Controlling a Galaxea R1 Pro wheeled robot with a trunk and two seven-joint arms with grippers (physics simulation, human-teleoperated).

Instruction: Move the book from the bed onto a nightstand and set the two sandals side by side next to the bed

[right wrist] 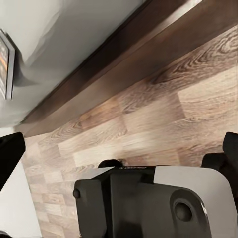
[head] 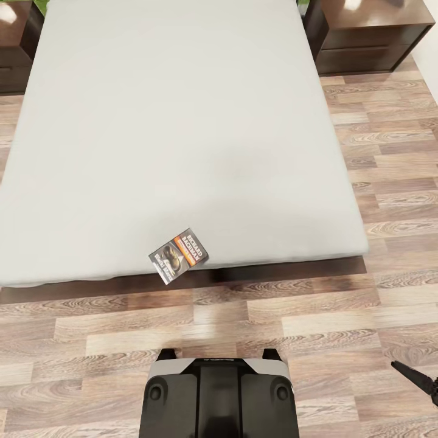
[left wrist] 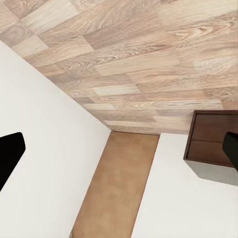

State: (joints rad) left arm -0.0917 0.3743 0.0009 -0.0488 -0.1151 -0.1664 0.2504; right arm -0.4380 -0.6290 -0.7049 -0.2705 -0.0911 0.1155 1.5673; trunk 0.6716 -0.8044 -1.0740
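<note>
Pale-grey bed [head: 182, 121], book [head: 178, 255] lying flat at its near edge

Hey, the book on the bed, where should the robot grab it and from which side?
Probably by the corner of the book that juts past the foot edge of the bed, coming from the floor side. It lies flat and thin, turned diagonally, so the overhanging corner is the one part an end effector could close around.

A small dark paperback book [head: 179, 255] with an orange band lies flat and skewed at the foot edge of the pale-grey bed [head: 170, 121], with dark-brown nightstands [head: 371, 30] flanking its head.
</note>
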